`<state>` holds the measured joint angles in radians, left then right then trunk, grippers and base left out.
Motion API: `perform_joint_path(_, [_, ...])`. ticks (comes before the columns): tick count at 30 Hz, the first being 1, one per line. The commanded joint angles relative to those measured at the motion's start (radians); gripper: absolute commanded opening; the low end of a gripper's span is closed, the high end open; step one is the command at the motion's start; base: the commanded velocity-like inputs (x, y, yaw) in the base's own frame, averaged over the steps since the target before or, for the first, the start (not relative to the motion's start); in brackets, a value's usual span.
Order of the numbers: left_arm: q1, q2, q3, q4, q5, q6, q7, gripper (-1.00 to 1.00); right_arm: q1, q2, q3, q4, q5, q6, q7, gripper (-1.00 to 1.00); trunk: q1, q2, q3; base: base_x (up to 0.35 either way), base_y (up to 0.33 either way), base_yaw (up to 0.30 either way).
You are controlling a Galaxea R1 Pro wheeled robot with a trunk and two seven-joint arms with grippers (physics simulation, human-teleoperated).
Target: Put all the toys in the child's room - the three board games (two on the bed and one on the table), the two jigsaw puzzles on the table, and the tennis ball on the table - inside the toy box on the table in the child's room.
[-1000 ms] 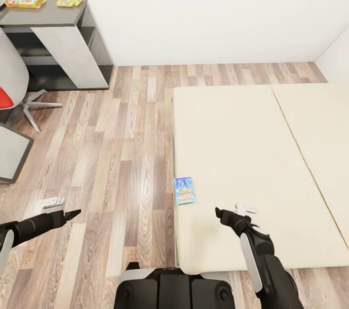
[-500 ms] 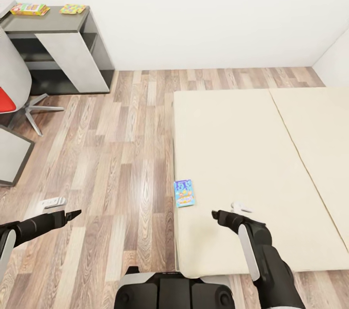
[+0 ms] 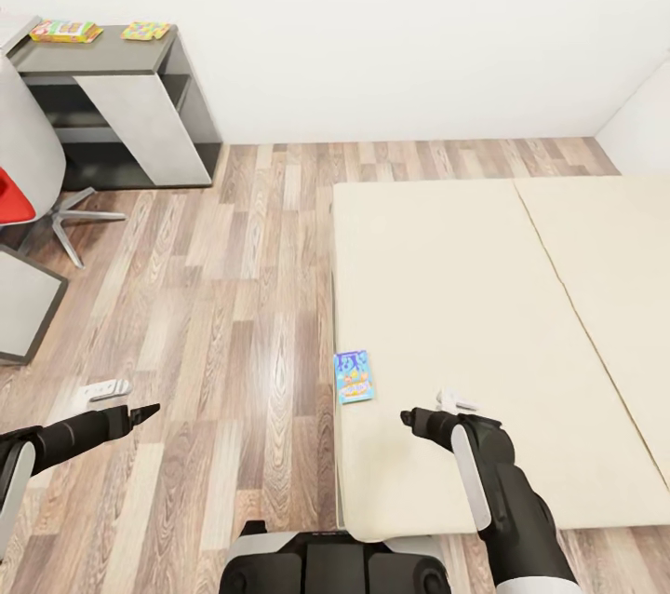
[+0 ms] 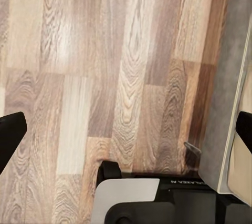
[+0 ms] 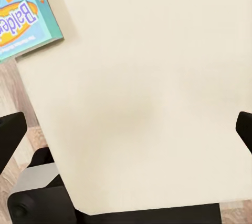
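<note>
Moved since before: right gripper [image 3: 409, 416] has slid a bit to the left over the bed [image 3: 484, 296], closer to the blue board game [image 3: 354, 376]. The whole head view has also shifted a little, so the camera moved too.
Right fingers: spread wide, with nothing between them. In the right wrist view they show as two dark tips at the edges, with plain mattress between.
Left gripper [image 3: 149, 410]: hangs over the wood floor [image 3: 233, 296], off to the left of the bed. Its fingers are spread wide too, and they hold nothing.
Blue board game: lies flat at the left edge of the bed, near the right gripper but not touching it. A corner of it shows in the right wrist view [image 5: 21, 13].
Other toys: two flat colourful things [image 3: 65, 31] lie on the dark table [image 3: 93, 59] far off by the wall. I cannot tell which toys they are.
Toy box: I cannot pick it out for sure, so I cannot say what is in it.
How far along: I think the job is near its start. No toy is in hand.
What is left: grab the blue game, carry it to the table, then do the rest.
</note>
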<state>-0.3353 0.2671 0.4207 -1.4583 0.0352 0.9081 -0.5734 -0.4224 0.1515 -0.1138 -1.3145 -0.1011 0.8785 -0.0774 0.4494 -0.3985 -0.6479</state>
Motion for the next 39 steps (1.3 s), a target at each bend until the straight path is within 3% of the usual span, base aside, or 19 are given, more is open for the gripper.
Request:
perform_joint_path(1, [-0.001,0.0,0.001,-0.001,0.003,0.008,-0.002,1.0,-0.001,0.001,-0.001,0.0,-0.011,0.003,-0.008,1.0,0.001,-0.002,0.0,0.0,0.0,0.0])
perform_joint_path(16, [-0.001,-0.001,-0.025,-0.001,0.002,0.009,-0.002,1.0,-0.001,0.002,-0.003,0.004,-0.019,-0.006,-0.009,1.0,0.001,-0.002,0.025,0.0,0.0,0.0])
perform_joint_path(39, [-0.001,0.0,-0.026,-0.001,0.002,0.009,-0.002,1.0,-0.001,0.002,-0.003,0.004,-0.016,-0.008,-0.009,1.0,0.001,-0.002,0.063,0.0,0.0,0.0])
